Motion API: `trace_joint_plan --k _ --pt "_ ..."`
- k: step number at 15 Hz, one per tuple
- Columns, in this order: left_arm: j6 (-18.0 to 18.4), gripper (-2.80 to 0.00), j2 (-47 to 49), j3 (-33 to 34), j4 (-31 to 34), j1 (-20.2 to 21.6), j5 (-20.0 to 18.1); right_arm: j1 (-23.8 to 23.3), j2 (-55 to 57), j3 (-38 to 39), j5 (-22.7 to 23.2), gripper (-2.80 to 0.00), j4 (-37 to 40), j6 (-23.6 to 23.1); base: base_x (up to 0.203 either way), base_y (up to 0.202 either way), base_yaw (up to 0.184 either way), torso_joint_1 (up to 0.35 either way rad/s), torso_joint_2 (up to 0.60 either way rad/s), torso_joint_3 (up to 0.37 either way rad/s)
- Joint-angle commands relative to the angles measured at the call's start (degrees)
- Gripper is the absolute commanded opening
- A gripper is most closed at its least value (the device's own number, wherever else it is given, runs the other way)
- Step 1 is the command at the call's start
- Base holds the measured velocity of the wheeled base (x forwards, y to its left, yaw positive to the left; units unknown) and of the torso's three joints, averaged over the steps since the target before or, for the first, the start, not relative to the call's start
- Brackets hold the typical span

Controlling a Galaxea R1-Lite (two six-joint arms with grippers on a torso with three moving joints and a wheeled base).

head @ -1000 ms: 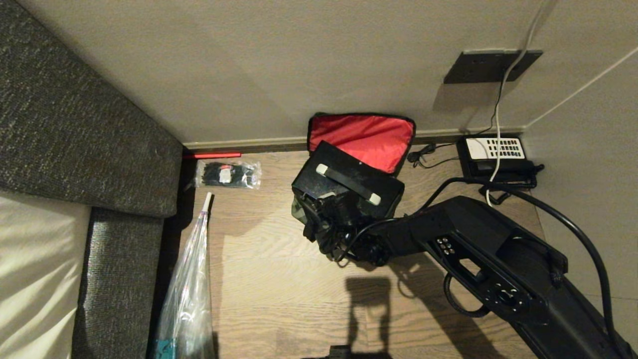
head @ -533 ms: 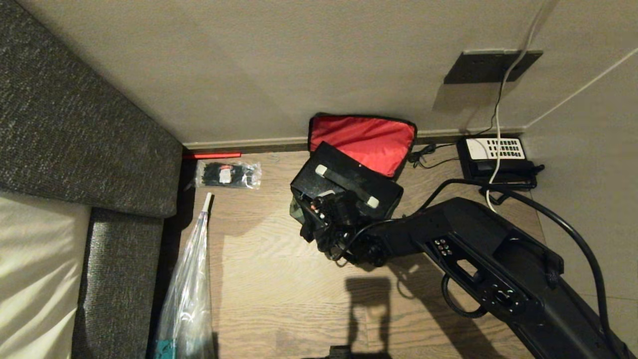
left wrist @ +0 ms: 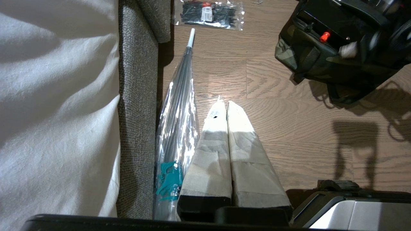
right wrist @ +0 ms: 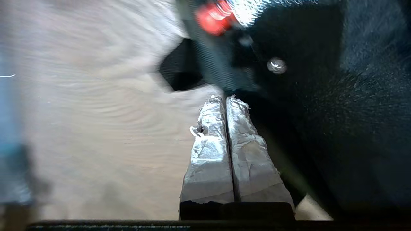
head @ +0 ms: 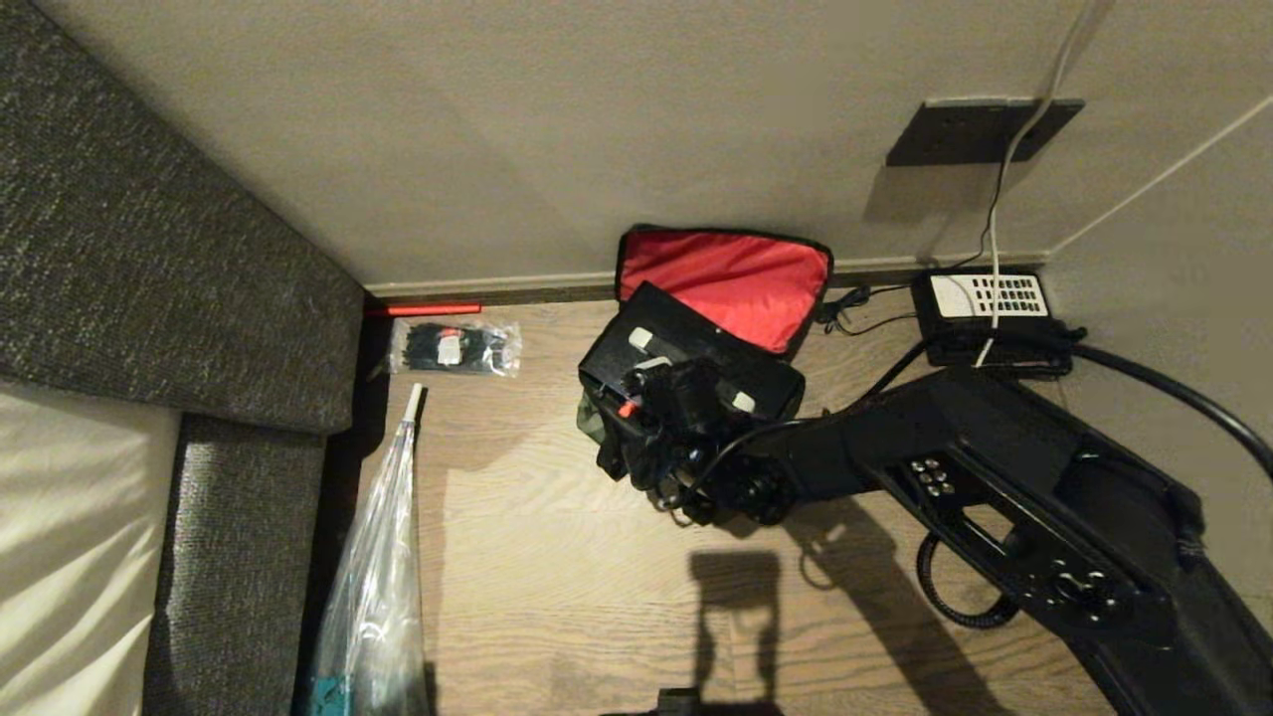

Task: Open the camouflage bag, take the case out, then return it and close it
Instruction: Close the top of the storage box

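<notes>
Frame centre: right gripper, fingers pressed together on nothing, beside the case in the camouflage bag. Handle should be re-targeted w/ fingers reopened first.

Likely a hotel bedroom: white bedding beside a grey upholstered fabric headboard, a black corded telephone with a white keypad on wood-grain flooring.

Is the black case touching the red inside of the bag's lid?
Cannot tell. In the head view the case overlaps the red lining, which hides any contact or gap.
</notes>
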Motion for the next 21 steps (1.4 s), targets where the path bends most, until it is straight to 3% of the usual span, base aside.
trace_joint_plan --k 1,8,11,15,18,21 --pt "-0.04 -2.8 -0.11 0.01 0.0 0.02 0.0 0.99 -7.34 4.43 -0.22 -2.8 0.29 0.73 0.0 0.0 0.0 0.0 0.0 0.0" --pt "-0.04 -2.8 -0.11 0.01 0.0 0.02 0.0 1.62 -12.13 14.88 -2.63 -2.8 0.84 1.27 0.0 0.0 0.0 0.0 0.0 0.0" --pt "-0.04 -2.8 -0.11 0.01 0.0 0.02 0.0 0.87 -12.65 16.87 -3.53 -2.8 -1.67 8.86 0.0 0.0 0.0 0.0 0.0 0.0" --pt "-0.04 -2.8 -0.11 0.01 0.0 0.02 0.0 -4.77 -15.51 20.78 -9.37 -2.8 -2.53 19.15 0.0 0.0 0.0 0.0 0.0 0.0" --pt "-0.04 -2.8 -0.13 0.01 0.0 0.02 0.0 -9.52 -17.38 23.09 -9.22 -2.8 -1.78 21.32 0.0 0.0 0.0 0.0 0.0 0.0" --pt "-0.04 -2.8 -0.11 0.01 0.0 0.02 0.0 -11.23 -17.88 26.42 -8.69 -2.8 0.36 22.42 0.0 0.0 0.0 0.0 0.0 0.0"
